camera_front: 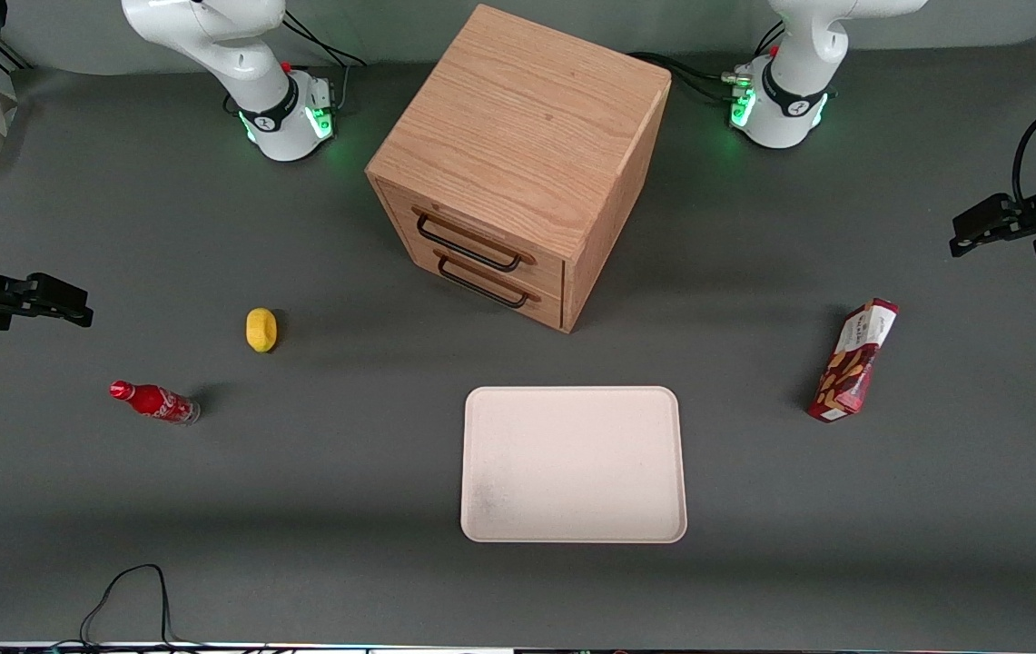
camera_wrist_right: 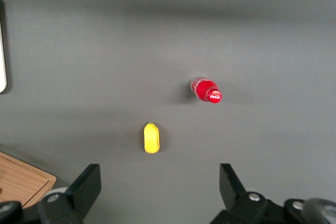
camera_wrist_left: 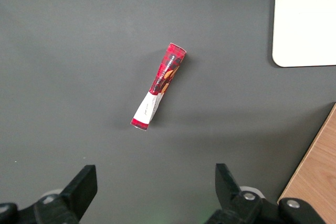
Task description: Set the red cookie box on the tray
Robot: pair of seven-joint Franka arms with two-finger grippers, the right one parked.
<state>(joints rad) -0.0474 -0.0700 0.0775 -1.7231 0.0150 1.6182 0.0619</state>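
Grey tabletop carries your red cookie box [camera_front: 853, 361] lying flat, well apart from the tray [camera_front: 574, 463]; your gripper [camera_wrist_left: 153, 192] hovers off to one side of it, jaws wide, empty, ready to approach.

Readable print: one brand script only

The small red soda bottle [camera_front: 154, 401] lying on the grey desk [camera_front: 345, 509] carries white Coca-Cola script on its side; printing on the long dark-red cookie carton [camera_front: 853, 361] is too small to read; the claw [camera_wrist_left: 155, 187] bears no lettering

Left gripper [camera_wrist_left: 153, 187] raised at working arm's table end, jaws wide apart.
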